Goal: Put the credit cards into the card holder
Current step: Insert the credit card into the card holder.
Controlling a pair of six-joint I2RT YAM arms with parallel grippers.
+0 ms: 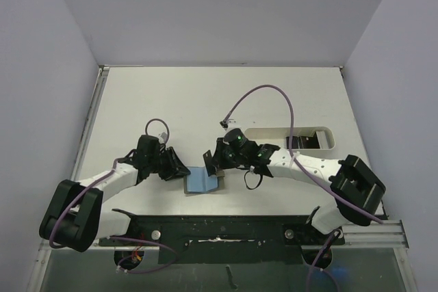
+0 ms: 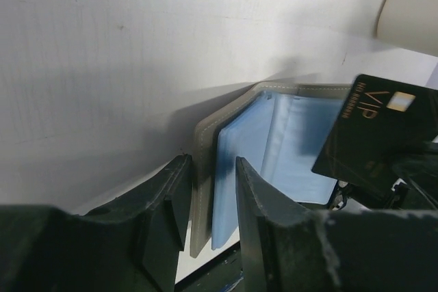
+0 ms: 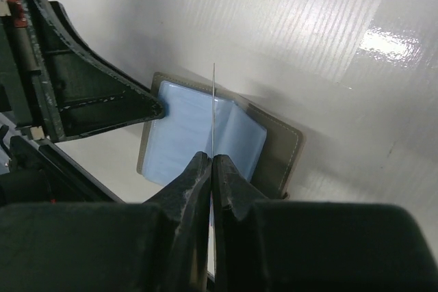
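Observation:
The card holder (image 1: 202,181) lies open on the table, grey-olive outside, light blue pockets facing up (image 3: 178,135). My left gripper (image 2: 212,163) is open, and its fingers straddle the holder's left flap (image 2: 205,189) with a gap showing on the outer side. My right gripper (image 3: 211,158) is shut on a black credit card with gold VIP lettering (image 2: 380,135). That card stands on edge (image 3: 213,100) just above the holder's middle fold. In the top view the grippers (image 1: 181,169) (image 1: 211,162) are at opposite sides of the holder. More dark cards (image 1: 313,141) lie in the tray.
A white oblong tray (image 1: 274,133) sits at the right, behind my right arm. A purple cable (image 1: 274,90) arcs above that arm. The black base rail (image 1: 226,227) runs along the near edge. Grey walls enclose the table.

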